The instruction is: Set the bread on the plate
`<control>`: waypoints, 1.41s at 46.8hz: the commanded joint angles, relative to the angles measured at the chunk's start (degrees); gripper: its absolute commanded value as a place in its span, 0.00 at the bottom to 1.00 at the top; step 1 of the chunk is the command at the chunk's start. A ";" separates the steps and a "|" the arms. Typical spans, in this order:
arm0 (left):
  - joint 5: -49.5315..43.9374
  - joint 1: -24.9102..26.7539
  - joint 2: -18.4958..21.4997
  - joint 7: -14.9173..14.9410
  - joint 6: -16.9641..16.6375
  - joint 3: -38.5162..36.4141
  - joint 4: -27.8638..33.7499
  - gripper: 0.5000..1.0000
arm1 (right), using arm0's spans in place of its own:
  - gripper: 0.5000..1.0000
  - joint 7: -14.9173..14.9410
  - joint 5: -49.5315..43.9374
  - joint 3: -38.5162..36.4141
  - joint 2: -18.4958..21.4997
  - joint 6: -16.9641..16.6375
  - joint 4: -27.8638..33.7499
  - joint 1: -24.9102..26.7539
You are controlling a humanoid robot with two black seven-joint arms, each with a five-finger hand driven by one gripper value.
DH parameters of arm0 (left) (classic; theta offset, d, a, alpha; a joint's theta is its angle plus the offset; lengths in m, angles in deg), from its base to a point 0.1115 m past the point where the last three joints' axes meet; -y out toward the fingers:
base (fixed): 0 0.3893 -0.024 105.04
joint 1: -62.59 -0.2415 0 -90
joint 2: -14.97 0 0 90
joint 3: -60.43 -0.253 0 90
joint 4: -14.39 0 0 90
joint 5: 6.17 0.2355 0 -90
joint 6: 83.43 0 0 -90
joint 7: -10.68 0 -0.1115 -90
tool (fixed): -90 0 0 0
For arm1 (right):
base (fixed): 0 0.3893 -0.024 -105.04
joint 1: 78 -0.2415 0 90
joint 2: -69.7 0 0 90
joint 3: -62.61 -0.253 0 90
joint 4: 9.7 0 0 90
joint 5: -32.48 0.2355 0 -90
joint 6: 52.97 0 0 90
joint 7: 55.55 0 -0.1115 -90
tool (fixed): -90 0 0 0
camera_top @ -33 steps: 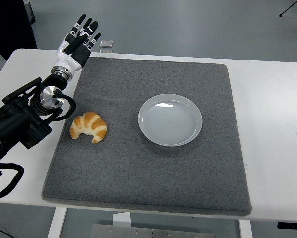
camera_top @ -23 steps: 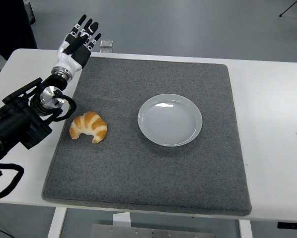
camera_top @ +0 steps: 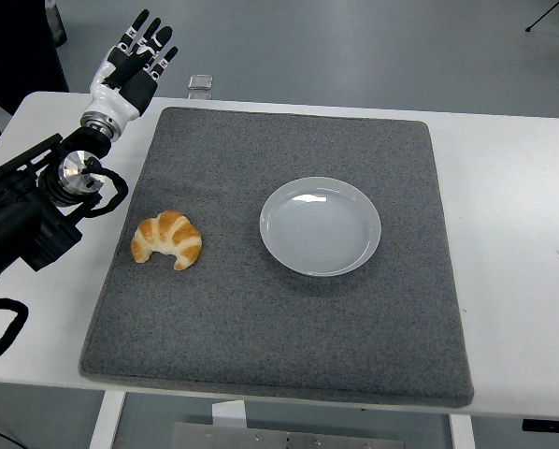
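One arm in view, the left. Left hand [camera_top: 130, 64] hung upper left, fingers spread, empty. Bread [camera_top: 166, 239] lay well below it, left of plate [camera_top: 320, 225], long axis roughly horizontal.

Croissant [camera_top: 166, 239] lying on grey mat [camera_top: 279, 337], left of centre, well apart from white plate [camera_top: 320, 225] sitting empty near mat's middle. Mat spread over white surface [camera_top: 523, 234]. Left hand [camera_top: 130, 67] raised beyond mat's far left corner, fingers [camera_top: 149, 37] extended and spread, holding nothing. Small clear object [camera_top: 200, 85] at surface's far edge, just beside that hand.
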 commanded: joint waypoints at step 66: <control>62.03 21.68 28.83 0.28 4.70 -40.65 33.34 1.00 | 0.90 -0.01 0.08 0.00 0.00 0.00 0.00 0.00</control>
